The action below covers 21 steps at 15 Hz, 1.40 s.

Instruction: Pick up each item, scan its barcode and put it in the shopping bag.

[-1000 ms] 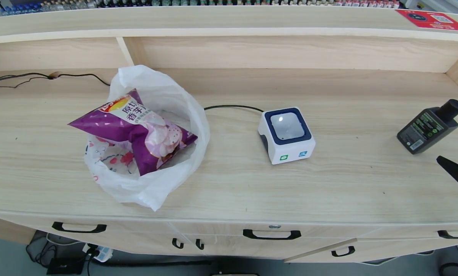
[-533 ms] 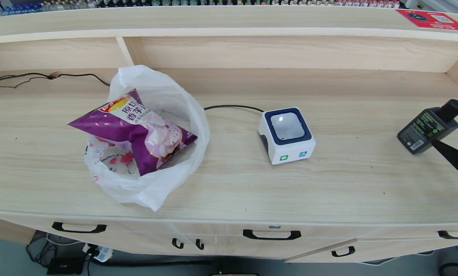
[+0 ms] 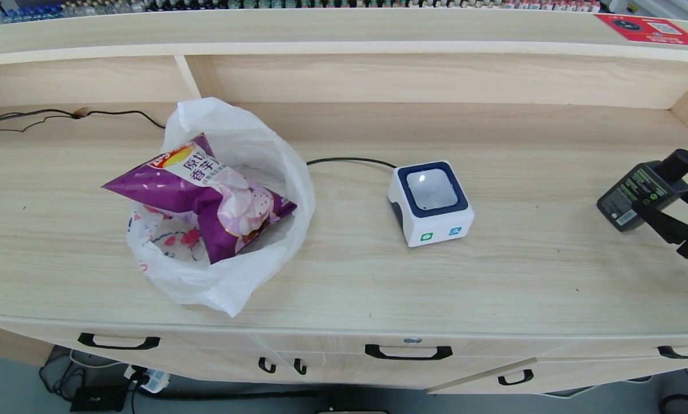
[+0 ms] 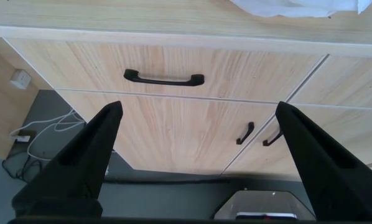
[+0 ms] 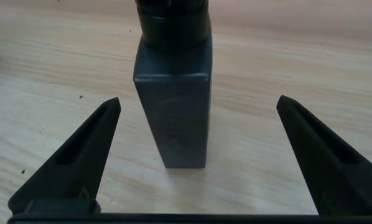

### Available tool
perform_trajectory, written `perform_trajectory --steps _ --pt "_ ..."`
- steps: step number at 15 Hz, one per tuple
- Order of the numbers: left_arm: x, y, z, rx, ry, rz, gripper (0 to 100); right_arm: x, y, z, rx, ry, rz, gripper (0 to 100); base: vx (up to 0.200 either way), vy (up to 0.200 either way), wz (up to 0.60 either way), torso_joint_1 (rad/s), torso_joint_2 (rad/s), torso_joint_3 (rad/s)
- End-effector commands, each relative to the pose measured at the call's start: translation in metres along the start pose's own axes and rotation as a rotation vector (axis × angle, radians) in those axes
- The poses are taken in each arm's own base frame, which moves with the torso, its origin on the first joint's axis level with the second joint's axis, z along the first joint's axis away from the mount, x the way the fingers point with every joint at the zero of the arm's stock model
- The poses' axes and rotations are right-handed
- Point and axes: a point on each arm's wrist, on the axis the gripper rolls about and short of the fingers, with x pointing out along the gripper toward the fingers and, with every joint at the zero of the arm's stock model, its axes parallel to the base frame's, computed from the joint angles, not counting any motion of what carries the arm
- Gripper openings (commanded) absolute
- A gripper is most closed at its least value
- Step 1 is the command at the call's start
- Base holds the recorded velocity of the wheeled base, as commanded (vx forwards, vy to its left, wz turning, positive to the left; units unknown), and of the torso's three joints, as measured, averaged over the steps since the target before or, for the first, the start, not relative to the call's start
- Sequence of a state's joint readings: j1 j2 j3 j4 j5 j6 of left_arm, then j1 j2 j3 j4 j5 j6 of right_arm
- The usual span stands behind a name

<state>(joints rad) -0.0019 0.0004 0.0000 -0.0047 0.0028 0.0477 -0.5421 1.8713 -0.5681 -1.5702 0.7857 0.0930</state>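
Bottle [image 3: 633, 198] upright (pump end up)

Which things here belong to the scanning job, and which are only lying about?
For the job: dark pump bottle, between the fingers of the open right gripper; scanner; shopping bag with purple snack packet in it.
Lying about: black cables at the back of the counter; red sign on the upper shelf.

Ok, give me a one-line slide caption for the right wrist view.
Right gripper, jaws open, lined up on the dark pump bottle standing on the wooden counter, not yet touching it.
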Motion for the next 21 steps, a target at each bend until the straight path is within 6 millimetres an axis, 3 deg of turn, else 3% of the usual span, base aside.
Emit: perform_trajectory --steps 1,11,17,18,21 --pt "0.0 0.0 0.0 0.0 0.0 0.001 100 0.007 -0.002 -0.006 0.007 0.004 0.01 100 0.0 0.0 0.0 0.0 0.0 0.0" --pt "0.0 0.0 0.0 0.0 -0.003 0.001 100 0.038 -0.015 -0.011 -0.028 -0.042 0.045 100 0.0 0.0 0.0 0.0 0.0 0.0" --pt "0.0 0.0 0.0 0.0 -0.005 0.001 100 0.041 -0.016 -0.009 -0.035 -0.053 0.043 100 0.0 0.0 0.0 0.0 0.0 0.0" --pt "0.0 0.0 0.0 0.0 -0.003 0.001 100 0.042 -0.015 -0.009 -0.035 -0.055 0.046 0 0.0 0.0 0.0 0.0 0.0 0.0" --pt "0.0 0.0 0.0 -0.003 -0.003 0.001 100 0.043 -0.013 -0.008 -0.035 -0.056 0.053 0 0.0 0.0 0.0 0.0 0.0 0.0"
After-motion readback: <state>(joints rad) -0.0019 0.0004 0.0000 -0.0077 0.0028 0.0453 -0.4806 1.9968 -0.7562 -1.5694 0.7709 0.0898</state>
